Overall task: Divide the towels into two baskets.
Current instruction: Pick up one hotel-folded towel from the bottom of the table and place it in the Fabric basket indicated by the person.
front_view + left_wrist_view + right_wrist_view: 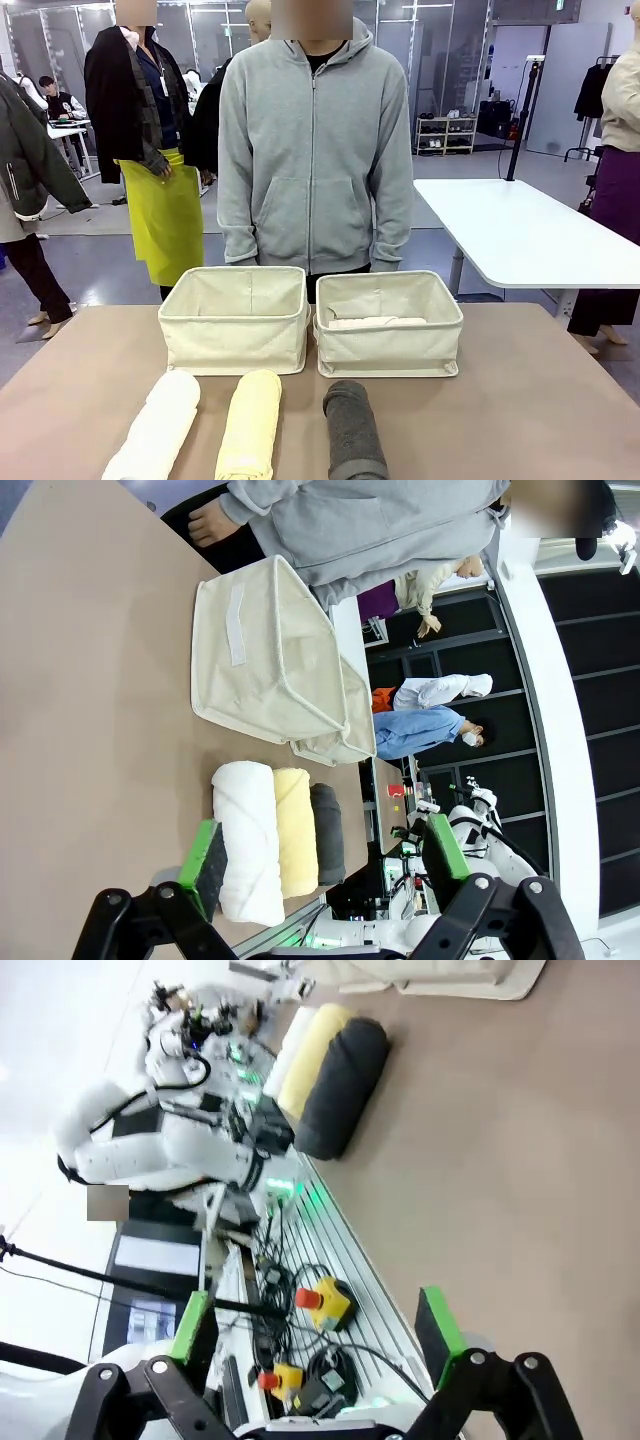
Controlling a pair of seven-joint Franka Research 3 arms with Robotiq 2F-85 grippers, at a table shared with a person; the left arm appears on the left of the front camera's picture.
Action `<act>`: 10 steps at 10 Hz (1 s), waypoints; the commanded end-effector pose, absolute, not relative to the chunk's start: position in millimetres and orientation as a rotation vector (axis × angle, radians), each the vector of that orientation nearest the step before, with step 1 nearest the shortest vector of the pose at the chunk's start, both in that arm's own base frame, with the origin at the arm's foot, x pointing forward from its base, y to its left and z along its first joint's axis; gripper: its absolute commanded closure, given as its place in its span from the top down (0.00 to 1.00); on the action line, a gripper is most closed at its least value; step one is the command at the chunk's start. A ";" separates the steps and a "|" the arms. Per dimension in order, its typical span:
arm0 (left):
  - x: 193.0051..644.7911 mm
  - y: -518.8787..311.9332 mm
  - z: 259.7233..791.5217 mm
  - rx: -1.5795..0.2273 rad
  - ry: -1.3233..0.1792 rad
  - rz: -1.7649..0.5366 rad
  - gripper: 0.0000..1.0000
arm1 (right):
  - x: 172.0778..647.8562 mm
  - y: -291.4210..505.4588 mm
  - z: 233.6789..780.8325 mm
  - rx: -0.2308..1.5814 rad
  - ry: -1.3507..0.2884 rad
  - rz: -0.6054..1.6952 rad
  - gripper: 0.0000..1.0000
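We observe the left gripper (pixel 325 860) and right gripper (pixel 315 1325) wide open, empty. Just ahead of the left gripper: white terry-cloth towel roll (pixel 245 850), pale yellow roll (pixel 293 830), dark grey roll (pixel 328 832); cream canvas baskets (pixel 262 665) beyond.

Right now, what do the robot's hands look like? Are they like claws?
A bit like claws. The left gripper and the right gripper match. Each has two black, angular fingers built from jointed bars with round bolts, and the fingers are tipped with flat, bright green pads. Farther off, the left arm is white, smooth and rounded.
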State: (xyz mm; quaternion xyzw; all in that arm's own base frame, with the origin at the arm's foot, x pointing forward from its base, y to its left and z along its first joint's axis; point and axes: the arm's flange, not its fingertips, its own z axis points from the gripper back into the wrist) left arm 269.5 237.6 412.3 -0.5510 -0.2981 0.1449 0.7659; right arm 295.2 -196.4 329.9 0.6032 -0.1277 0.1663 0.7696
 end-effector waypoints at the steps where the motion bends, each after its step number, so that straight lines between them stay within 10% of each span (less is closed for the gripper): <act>1: 268.0 239.8 412.8 -1.213 -0.665 0.303 1.00 | 290.5 -193.3 325.8 1.321 -0.339 0.377 1.00; 10: 268.0 239.8 412.8 -1.213 -0.665 0.303 1.00 | 295.2 -196.4 329.9 1.309 -0.277 0.361 1.00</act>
